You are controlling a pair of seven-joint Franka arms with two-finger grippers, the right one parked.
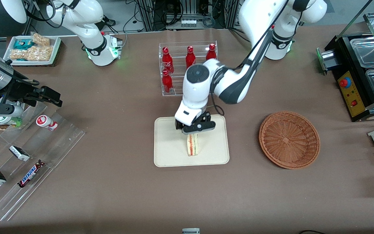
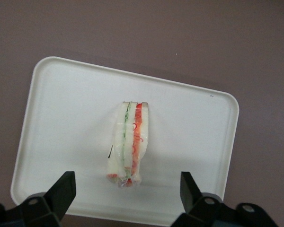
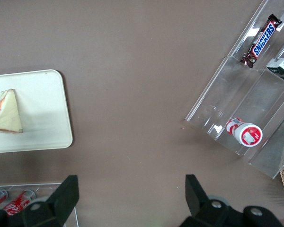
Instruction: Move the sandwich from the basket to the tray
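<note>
The sandwich point(image 1: 192, 144) point(image 2: 129, 142) point(image 3: 6, 112) stands on its edge in the middle of the cream tray point(image 1: 167, 152) point(image 2: 66, 109) point(image 3: 42, 123), its red and green filling showing along the cut side. My left gripper point(image 1: 194, 128) point(image 2: 128, 191) is moving well above it, open, with a wide gap and nothing between the fingers point(image 2: 62, 189). The wicker basket point(image 1: 289, 139) sits empty beside the tray, toward the working arm's end of the table.
A clear rack of red cola bottles point(image 1: 187, 61) stands farther from the front camera than the tray. Clear acrylic racks with snack bars point(image 1: 31, 172) point(image 3: 260, 42) lie toward the parked arm's end. A black appliance point(image 1: 359, 74) stands at the working arm's end.
</note>
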